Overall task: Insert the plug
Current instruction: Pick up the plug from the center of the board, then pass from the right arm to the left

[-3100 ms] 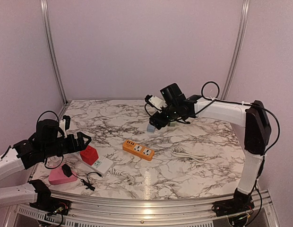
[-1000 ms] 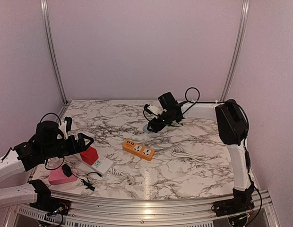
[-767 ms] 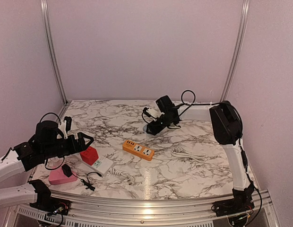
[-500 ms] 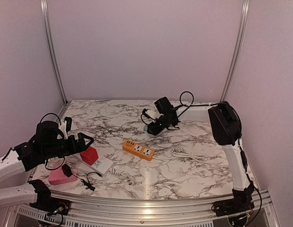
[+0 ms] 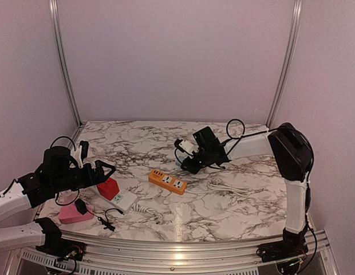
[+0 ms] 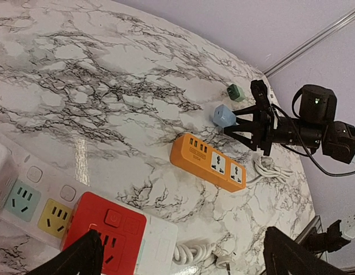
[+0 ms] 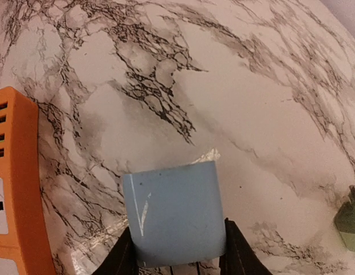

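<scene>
The plug [image 7: 174, 212] is a pale blue block, gripped on both sides by my right gripper [image 7: 176, 259], which is shut on it just above the marble. The left wrist view shows the same plug [image 6: 224, 115] at the tip of the right gripper [image 6: 245, 122], a little beyond the orange power strip [image 6: 207, 162]. From above, the right gripper [image 5: 186, 163] hangs just behind that strip [image 5: 167, 181]. My left gripper [image 6: 186, 263] is open and holds nothing, hovering above the red socket block [image 6: 103, 229] at the near left.
A white power strip [image 5: 125, 200] lies under the red block [image 5: 107, 187], with a pink box [image 5: 71, 213] and a black adapter near it. A coiled white cable [image 5: 226, 186] sits right of the orange strip. A small green plug [image 7: 350, 220] lies behind.
The right gripper came down over the blue plug, closed on it, and has drawn back a little toward the orange strip. The left arm has stayed where it was.
</scene>
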### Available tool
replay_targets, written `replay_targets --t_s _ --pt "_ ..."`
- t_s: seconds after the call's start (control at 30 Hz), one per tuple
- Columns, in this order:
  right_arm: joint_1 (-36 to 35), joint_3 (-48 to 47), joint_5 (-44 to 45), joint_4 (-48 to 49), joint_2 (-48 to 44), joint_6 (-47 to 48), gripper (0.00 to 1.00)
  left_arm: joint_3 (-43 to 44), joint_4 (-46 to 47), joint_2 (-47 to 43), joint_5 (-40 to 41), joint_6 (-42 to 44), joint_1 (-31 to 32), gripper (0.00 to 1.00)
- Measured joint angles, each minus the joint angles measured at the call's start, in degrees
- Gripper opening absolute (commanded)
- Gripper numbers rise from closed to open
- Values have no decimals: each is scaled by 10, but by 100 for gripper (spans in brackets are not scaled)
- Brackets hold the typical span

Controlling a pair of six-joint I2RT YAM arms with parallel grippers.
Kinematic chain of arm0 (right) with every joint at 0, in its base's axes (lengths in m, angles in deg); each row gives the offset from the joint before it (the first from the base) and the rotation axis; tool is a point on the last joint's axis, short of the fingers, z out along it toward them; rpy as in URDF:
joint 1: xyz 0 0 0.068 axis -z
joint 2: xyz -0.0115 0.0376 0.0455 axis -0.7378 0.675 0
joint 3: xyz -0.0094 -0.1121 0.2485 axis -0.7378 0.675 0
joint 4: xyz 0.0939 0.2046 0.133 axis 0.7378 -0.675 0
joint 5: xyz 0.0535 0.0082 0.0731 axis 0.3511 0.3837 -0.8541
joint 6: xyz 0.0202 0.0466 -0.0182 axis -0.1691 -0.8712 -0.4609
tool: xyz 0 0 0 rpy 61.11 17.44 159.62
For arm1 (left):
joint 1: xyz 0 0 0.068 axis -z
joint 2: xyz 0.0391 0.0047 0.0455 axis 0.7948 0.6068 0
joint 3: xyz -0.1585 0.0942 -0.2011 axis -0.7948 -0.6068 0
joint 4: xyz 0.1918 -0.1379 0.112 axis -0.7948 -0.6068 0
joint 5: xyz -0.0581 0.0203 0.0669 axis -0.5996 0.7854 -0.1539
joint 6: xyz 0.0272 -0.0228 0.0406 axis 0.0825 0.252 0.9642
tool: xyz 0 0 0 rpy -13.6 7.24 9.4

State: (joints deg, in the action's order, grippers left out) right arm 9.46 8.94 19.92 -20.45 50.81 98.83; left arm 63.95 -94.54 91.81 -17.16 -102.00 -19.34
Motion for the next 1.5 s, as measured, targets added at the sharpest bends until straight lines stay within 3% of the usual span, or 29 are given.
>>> replay_targets --t_s 0.4,0.7,1.17,1.5 --pt "-97 197 31 211 -215 -42 31 9 106 41 -57 17 56 99" --pt "-195 266 90 311 -281 -99 31 88 165 143 -59 64 145 98" --pt "-292 325 170 416 -311 -133 31 121 226 216 -61 88 187 74" --pt "-302 328 203 439 -311 -132 31 123 248 230 -76 88 194 63"
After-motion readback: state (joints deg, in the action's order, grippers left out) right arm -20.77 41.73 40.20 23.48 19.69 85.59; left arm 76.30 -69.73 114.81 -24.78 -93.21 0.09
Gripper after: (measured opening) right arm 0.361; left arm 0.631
